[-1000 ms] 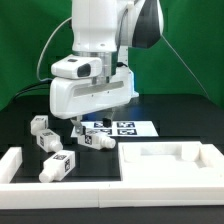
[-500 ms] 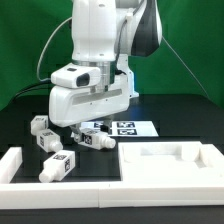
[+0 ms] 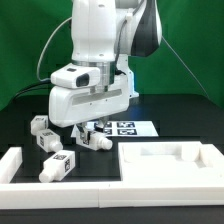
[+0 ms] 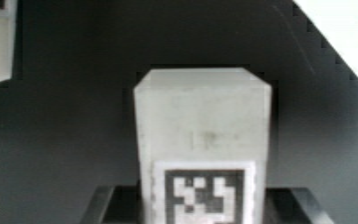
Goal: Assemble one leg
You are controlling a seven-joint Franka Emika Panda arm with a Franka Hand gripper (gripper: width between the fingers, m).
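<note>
Hand [image 3: 82, 132] tips obscured nr leg [image 4: 202, 120]

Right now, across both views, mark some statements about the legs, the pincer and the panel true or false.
1. The pincer is down at a leg beside the marker board. True.
2. The large white panel lies on the exterior view's left. False: it lies on the right.
3. Three more legs lie on the exterior view's left of the pincer. True.
4. The leg in the wrist view bears no tag. False: a black-and-white tag shows on it.
</note>
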